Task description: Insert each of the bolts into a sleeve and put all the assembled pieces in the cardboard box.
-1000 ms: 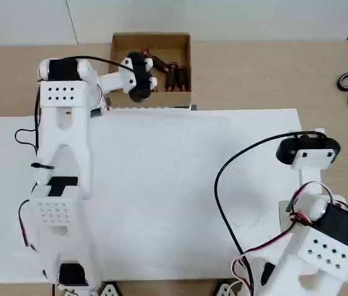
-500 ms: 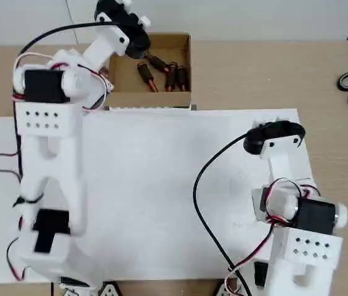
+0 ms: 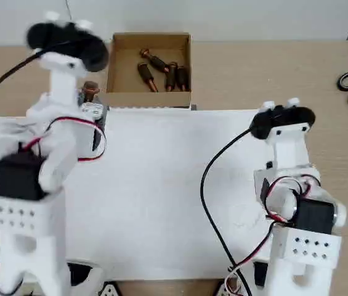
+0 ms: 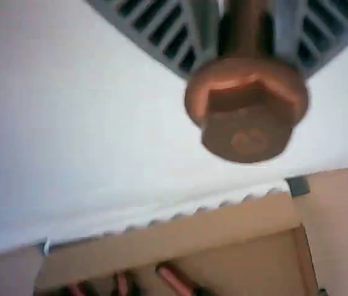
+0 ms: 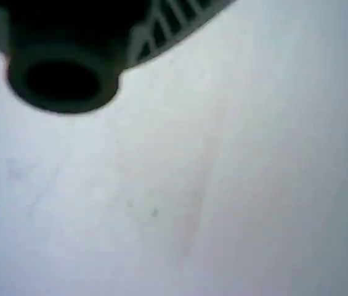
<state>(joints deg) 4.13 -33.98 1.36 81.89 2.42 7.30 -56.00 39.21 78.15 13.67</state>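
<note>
Left pincer (image 4: pixel 247 21): pinching the bolt (image 4: pixel 247 111) by its shank, long axis and hex head pointing at my wrist camera.
Head mark: too blurred for me to read.
Right pincer (image 5: pixel 69 18): pinching the sleeve (image 5: pixel 63 80), bore facing my camera.
Box (image 3: pixel 117 68): just beyond the left pincer, pieces (image 3: pixel 161 65) inside.

The left arm (image 3: pixel 44 154) is standing tall from its base, its upper links reaching forward and its wrist tipping over, so the left claw (image 4: pixel 247 31) is pointing downward with its jaws clamping a copper bolt (image 4: pixel 247 111) by the shank. The right arm (image 3: pixel 297 203) is sitting folded close above its base, with the right claw (image 5: pixel 69 24) aiming down and gripping a black sleeve (image 5: pixel 63 83).
</note>
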